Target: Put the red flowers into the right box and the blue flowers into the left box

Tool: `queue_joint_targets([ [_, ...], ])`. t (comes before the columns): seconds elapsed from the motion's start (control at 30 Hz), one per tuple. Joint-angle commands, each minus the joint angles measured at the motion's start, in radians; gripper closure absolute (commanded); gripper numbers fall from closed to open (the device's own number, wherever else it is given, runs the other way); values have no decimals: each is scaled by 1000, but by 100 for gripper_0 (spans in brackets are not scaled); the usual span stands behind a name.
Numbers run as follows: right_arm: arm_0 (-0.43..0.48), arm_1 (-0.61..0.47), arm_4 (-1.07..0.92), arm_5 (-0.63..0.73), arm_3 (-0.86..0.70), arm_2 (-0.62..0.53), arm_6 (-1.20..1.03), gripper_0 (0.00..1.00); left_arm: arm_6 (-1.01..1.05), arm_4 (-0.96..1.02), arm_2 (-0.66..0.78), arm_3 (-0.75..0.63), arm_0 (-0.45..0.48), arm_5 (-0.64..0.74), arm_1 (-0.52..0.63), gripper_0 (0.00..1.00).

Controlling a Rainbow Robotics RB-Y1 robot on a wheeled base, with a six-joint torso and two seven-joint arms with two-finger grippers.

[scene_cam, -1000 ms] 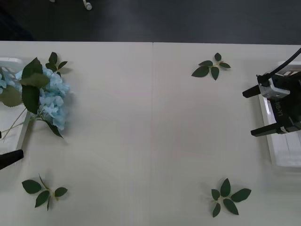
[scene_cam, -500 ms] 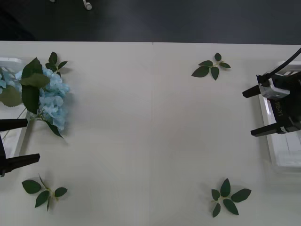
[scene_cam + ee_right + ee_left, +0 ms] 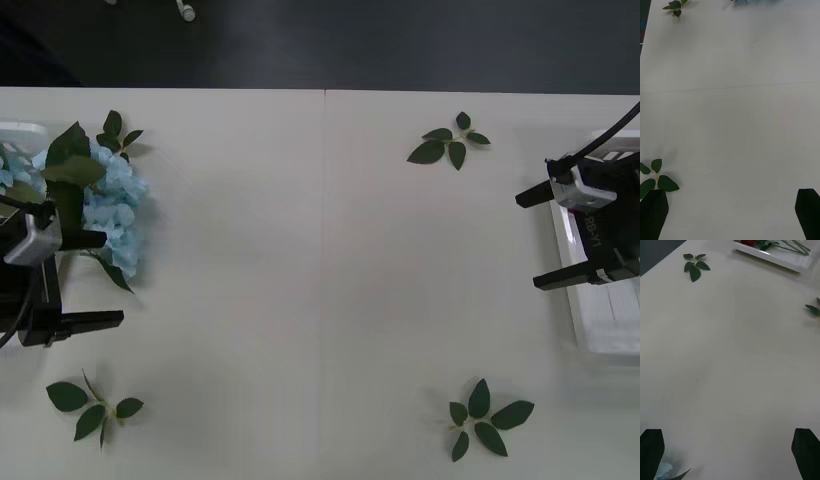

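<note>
Blue flowers (image 3: pixel 108 205): tabletop (image 3: pixel 320 280) left edge, partly over left box (image 3: pixel 25 131). Left pincer (image 3: pixel 98 280): open, empty, beside them. Right pincer (image 3: pixel 533 238): open, empty, over right box (image 3: pixel 610 340). Red flowers (image 3: pixel 748 242): apparently in right box

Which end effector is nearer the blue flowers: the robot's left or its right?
Left. The left end effector is open right beside the blue flowers; the right end effector is open across the table, over the right box.

Off-white bench (image 3: pixel 320 300) w/ thin centre seam; dark grey floor (image 3: pixel 400 45) beyond far edge; even light.
</note>
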Motion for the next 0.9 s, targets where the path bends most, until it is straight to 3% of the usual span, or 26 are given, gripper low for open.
queue_joint_targets([
  [0.03,-15,-3,5,-5,-21,-5,-19,0,-70,-29,3,-22,-36,26,-38,0],
  [0.9,-15,-3,5,-5,-21,-5,-19,0,-70,-36,-20,-21,-50,26,-73,0],
])
